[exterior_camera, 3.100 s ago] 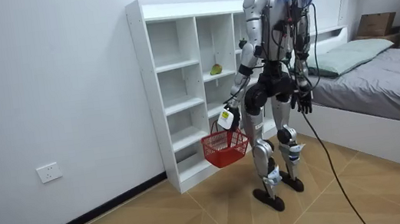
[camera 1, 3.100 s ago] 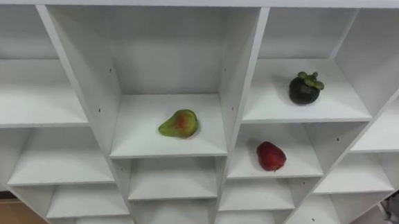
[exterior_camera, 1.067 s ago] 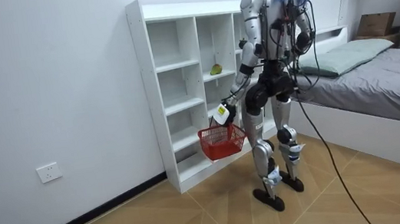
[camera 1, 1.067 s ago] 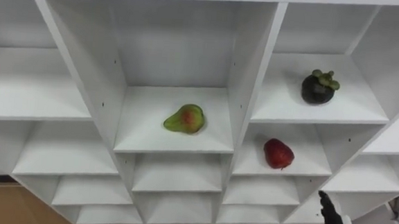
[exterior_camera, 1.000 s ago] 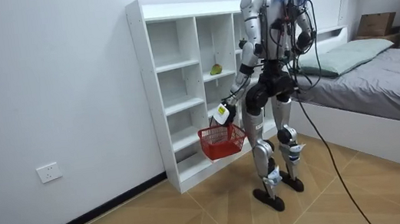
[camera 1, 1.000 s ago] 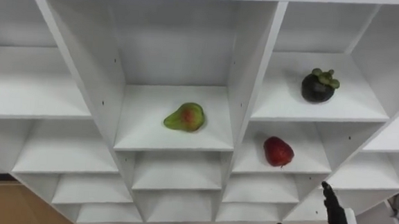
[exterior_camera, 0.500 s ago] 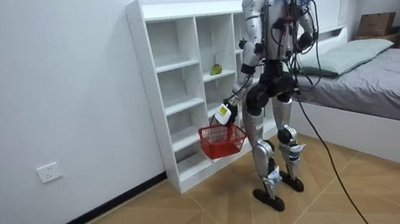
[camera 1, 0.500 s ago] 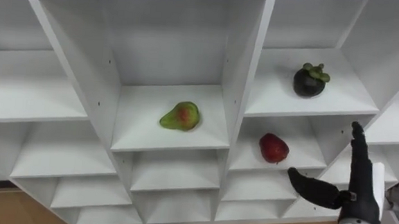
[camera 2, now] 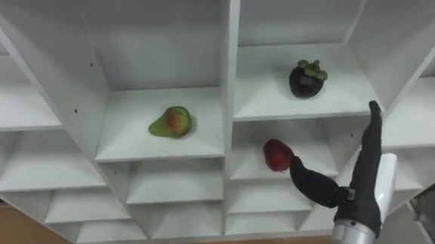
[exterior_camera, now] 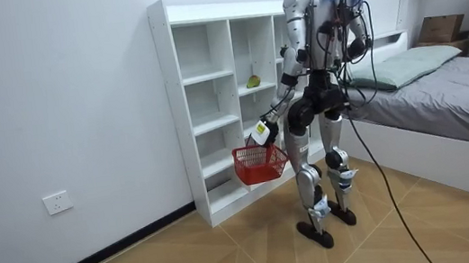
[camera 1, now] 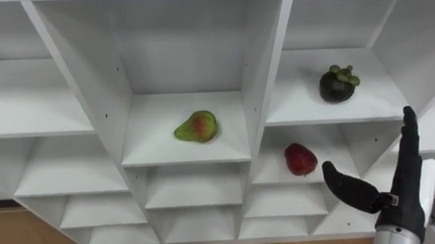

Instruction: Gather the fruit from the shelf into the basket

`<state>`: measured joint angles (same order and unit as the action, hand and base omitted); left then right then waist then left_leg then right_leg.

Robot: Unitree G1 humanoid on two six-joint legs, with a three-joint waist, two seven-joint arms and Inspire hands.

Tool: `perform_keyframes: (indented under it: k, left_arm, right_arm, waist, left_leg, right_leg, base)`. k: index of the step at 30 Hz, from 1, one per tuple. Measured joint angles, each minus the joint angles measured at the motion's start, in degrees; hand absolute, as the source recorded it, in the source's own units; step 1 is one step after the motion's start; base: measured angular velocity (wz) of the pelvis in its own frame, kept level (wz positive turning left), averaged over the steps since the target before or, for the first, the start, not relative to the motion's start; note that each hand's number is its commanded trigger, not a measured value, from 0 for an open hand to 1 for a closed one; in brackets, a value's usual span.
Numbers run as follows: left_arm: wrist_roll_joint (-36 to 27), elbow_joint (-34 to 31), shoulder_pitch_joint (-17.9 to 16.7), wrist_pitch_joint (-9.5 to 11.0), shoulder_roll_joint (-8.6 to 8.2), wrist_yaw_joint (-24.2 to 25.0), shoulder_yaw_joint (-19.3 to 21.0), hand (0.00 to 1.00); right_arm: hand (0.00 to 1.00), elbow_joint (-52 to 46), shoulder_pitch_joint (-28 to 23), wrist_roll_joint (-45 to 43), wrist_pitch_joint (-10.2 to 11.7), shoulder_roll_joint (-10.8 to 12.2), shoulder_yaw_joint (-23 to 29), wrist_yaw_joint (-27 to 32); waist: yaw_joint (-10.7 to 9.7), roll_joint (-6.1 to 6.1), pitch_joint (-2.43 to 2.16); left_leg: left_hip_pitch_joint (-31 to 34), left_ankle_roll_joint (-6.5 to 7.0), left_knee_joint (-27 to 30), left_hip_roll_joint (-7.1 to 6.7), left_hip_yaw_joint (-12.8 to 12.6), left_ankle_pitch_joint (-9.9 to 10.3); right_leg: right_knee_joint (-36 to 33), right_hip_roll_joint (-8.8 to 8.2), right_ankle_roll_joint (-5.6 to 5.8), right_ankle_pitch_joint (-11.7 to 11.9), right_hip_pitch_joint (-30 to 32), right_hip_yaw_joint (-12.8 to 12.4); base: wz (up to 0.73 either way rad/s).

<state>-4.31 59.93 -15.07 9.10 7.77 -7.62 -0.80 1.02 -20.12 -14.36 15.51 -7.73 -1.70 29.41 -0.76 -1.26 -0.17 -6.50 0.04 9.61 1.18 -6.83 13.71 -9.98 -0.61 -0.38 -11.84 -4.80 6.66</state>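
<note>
My right hand (camera 1: 404,195) released, fingers straight up, thumb spread toward red rounded fruit (camera 1: 300,159), near it, not touching. This fruit lies in white wooden closet (camera 1: 270,72); dark purple mangosteen (camera 1: 339,83) on shelf above, green-red pear-shaped fruit (camera 1: 197,126) in compartment to left. My left hand (exterior_camera: 261,133) grasps handle of red plastic basket (exterior_camera: 259,163), low at my side. Three fruits on shelves, so collecting not begun, I judge. One second ago right hand was at lower edge; now it has risen beside red fruit

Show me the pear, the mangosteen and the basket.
pear (camera 1: 197,126): left eye view, middle of its body.
mangosteen (camera 1: 338,85): left eye view, its dark body.
basket (exterior_camera: 260,166): room view, its red side wall.
</note>
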Motion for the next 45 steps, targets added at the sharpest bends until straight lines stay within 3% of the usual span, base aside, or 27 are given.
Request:
perform_keyframes:
  k: [5,14,22,27,33,45]
  left_arm:
    - [0.0,0.0,0.5,0.0,0.02,1.2,0.0,1.00]
    - [-0.1,2.3,2.3,0.0,0.89,1.6,-0.6,1.00]
    - [-0.1,3.0,2.8,-0.1,1.37,1.0,-2.3,1.00]
    - [0.0,2.9,2.8,-1.2,1.44,0.8,-2.2,1.00]
    - [0.3,2.9,2.8,-2.6,2.00,1.8,-2.0,1.00]
    - [2.8,2.3,2.7,-2.8,2.37,2.1,-1.2,1.00]
  right_arm:
    - [0.00,0.0,0.1,0.0,0.0,-0.7,-0.7,0.5]
    - [0.00,-0.1,1.3,0.1,-0.1,-3.6,-3.3,1.8]
    - [0.00,-2.0,6.1,0.1,0.1,-3.8,-4.0,3.9]
    - [0.00,-2.0,8.7,0.1,0.0,-3.9,-4.0,4.2]
    - [0.00,-2.0,9.3,0.0,-0.4,-4.6,-3.8,4.1]
    - [0.00,-2.0,10.0,0.5,-0.6,-5.9,-3.7,3.7]
  waist:
    - [0.5,0.16,-0.13]
    - [1.4,1.18,0.40]
    - [2.4,1.60,0.23]
    - [2.8,1.89,0.14]
    - [2.8,1.89,0.15]
    - [2.8,2.63,0.07]
  left_leg:
    - [0.0,0.00,-0.1,0.01,0.0,0.0]
    - [-0.1,0.00,-0.2,0.05,0.2,0.0]
    - [0.3,0.04,0.0,0.05,0.4,0.0]
    - [-0.2,0.03,0.0,0.04,0.9,0.0]
    - [-0.1,-0.01,0.0,0.03,1.2,-0.1]
    - [-0.2,0.05,0.0,-0.03,1.4,-0.3]
  right_leg:
    - [0.1,0.04,0.00,0.0,0.0,0.0]
    - [0.1,0.06,0.00,0.3,-0.1,0.0]
    - [0.1,0.07,-0.02,0.4,-0.3,0.1]
    - [0.3,0.00,-0.01,0.4,-1.3,1.0]
    - [0.4,-0.03,-0.01,0.4,-1.3,1.4]
    - [0.3,-0.14,-0.03,0.5,-1.3,1.4]
  base:
    - [0.00]
    - [0.00]
    - [0.01]
    - [0.09]
    - [0.03]
    - [0.00]
